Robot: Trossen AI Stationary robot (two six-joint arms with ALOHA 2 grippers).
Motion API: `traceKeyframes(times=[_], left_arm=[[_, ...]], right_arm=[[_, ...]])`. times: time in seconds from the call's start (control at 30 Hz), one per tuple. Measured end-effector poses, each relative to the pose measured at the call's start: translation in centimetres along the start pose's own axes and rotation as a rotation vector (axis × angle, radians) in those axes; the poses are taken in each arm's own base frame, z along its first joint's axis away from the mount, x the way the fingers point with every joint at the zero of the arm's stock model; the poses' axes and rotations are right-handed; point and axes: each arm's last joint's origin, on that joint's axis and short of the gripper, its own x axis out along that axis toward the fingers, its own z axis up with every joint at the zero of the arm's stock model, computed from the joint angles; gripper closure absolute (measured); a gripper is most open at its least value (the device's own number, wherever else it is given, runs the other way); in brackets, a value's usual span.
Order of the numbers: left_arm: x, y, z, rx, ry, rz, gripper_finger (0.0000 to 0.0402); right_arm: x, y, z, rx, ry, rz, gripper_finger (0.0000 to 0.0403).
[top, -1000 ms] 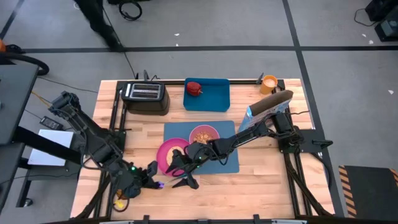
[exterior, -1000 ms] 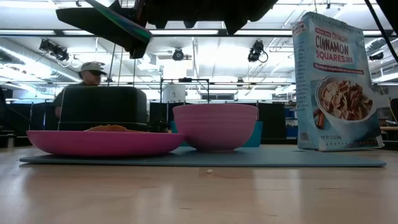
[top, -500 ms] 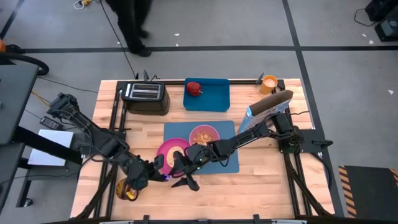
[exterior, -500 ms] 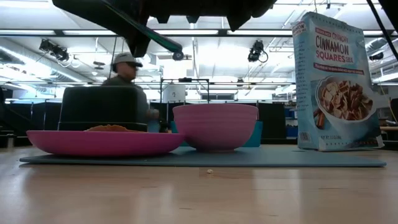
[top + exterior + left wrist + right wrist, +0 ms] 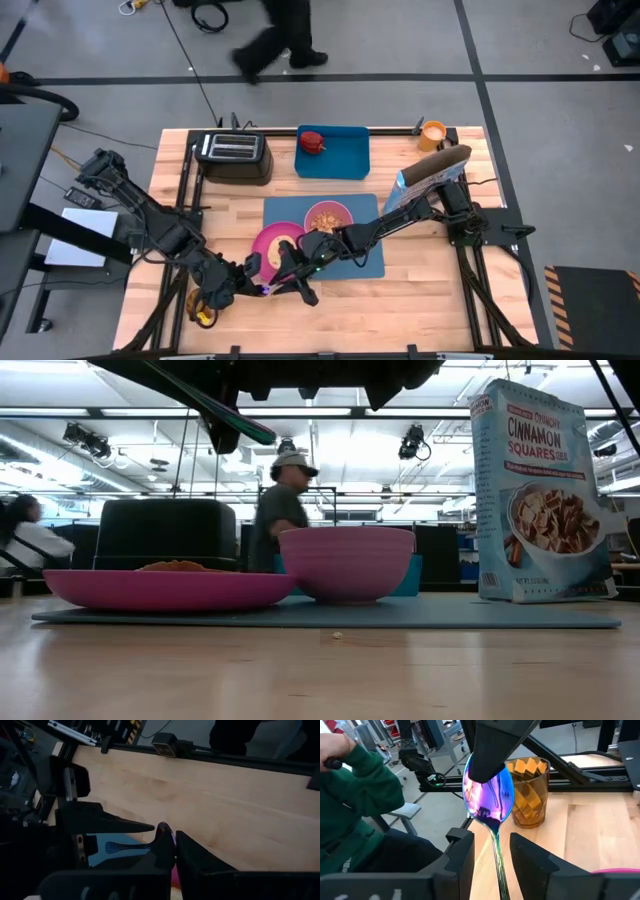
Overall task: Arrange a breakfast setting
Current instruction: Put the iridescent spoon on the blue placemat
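Note:
The spoon (image 5: pixel 489 795), with a shiny bowl and a blue handle (image 5: pixel 120 847), hangs above the table's near left, in front of the pink plate (image 5: pixel 266 243). My left gripper (image 5: pixel 255 285) is shut on it. My right gripper (image 5: pixel 492 842) is open, its fingers standing on either side of the spoon's neck with gaps. The plate carries a toast slice (image 5: pixel 172 567) and sits on the blue mat (image 5: pixel 355 262) beside the pink bowl (image 5: pixel 345 563). The red apple (image 5: pixel 312 142) lies on a small blue tray (image 5: pixel 345 155). The orange cup (image 5: pixel 433 133) stands at the far right. My left gripper pinches the tip of the spoon's bowl (image 5: pixel 487 776) between its two fingers. The fingers reach in from the table's left, slanting down, along the spoon. The spoon is lifted clear of the table, its handle pointing away from the fingers into the gap of my right gripper.
A black toaster (image 5: pixel 234 157) stands at the far left. A cereal box (image 5: pixel 430 175) stands at the mat's right. An amber holder (image 5: pixel 530 792) sits near the table's near left corner. A person (image 5: pixel 280 500) walks behind the table.
My left gripper has carried the spoon toward the table's right, up to my right gripper. My right gripper has stayed in place, and its fingers have drawn closer together around the spoon. A person has walked to the right behind the table.

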Motion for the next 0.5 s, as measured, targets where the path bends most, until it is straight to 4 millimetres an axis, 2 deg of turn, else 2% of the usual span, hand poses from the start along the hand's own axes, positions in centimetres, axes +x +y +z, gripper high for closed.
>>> traceKeyframes(times=[0.23, 0.5], left_arm=[[-0.09, -0.44, 0.35, 0.013, -0.013, -0.012, 0.0388], [-0.1, -0.42, 0.48, 0.012, -0.023, -0.005, 0.0386]], right_arm=[[0.0, 0.03, -0.02, 0.023, 0.004, 0.012, 0.029], [0.0, 0.05, -0.06, 0.02, 0.008, 0.013, 0.0351]])
